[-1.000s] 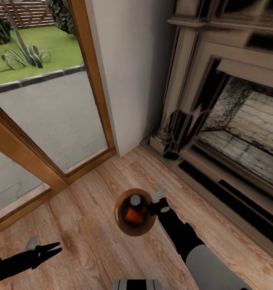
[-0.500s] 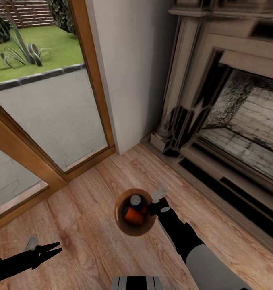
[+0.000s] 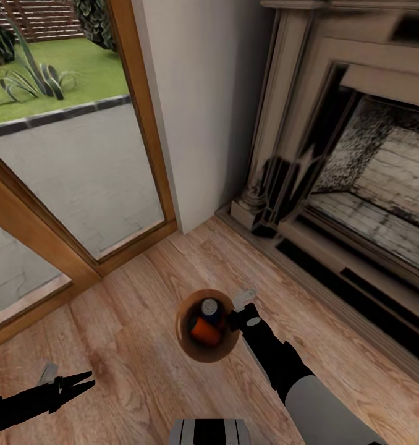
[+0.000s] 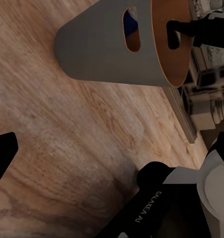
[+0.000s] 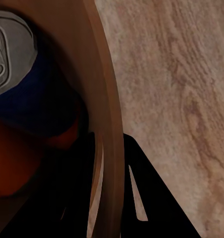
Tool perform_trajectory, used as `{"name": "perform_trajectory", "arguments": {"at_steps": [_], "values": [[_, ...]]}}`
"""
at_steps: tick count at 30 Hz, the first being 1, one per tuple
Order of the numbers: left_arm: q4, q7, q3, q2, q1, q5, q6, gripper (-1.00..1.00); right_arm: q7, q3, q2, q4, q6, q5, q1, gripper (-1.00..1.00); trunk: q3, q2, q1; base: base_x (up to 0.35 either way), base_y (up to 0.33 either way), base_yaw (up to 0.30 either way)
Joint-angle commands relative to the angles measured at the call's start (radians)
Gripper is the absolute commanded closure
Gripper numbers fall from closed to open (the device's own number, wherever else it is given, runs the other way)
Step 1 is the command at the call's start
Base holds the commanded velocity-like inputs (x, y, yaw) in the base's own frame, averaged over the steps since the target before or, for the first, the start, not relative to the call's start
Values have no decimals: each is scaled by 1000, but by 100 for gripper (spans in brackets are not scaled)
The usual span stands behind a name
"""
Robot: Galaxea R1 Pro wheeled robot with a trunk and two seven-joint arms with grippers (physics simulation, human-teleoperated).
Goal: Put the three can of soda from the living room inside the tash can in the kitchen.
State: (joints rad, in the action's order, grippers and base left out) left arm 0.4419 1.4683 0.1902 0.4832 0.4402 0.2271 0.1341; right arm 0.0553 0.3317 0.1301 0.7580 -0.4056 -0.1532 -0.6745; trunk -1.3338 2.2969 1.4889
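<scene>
Right pincer (image 3: 234,319) grips bin (image 3: 188,346); third can seemingly hidden.

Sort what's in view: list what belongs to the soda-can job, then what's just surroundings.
Job:
- bin, gripped at its rim by the right gripper
- blue can inside it
- orange can inside it

Surroundings:
- fireplace
- glass door
- wood floor
- left gripper, holding nothing
</scene>
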Motion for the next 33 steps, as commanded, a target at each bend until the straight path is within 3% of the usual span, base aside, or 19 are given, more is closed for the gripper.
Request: {"name": "perform_trajectory", "arguments": {"at_steps": [1, 6, 13, 33], "values": [[0, 0, 0, 0, 0, 0, 0, -100, -6, 0, 0, 1, 1, 6, 0, 100, 0, 0, 0, 0, 0, 0], [0, 1, 0, 0, 0, 0, -1, -100, -6, 1, 1, 1, 1, 6, 0, 100, 0, 0, 0, 0, 0, 0], [0, 1, -1, 0, 0, 0, -1, -100, -6, 2, 0, 1, 1, 6, 0, 100, -22, 49, 27, 0, 0, 0], [0, 1, -2, 0, 0, 0, -1, -100, -6, 3, 1, 1, 1, 6, 0, 100, -34, 77, 42, 0, 0, 0]]}}
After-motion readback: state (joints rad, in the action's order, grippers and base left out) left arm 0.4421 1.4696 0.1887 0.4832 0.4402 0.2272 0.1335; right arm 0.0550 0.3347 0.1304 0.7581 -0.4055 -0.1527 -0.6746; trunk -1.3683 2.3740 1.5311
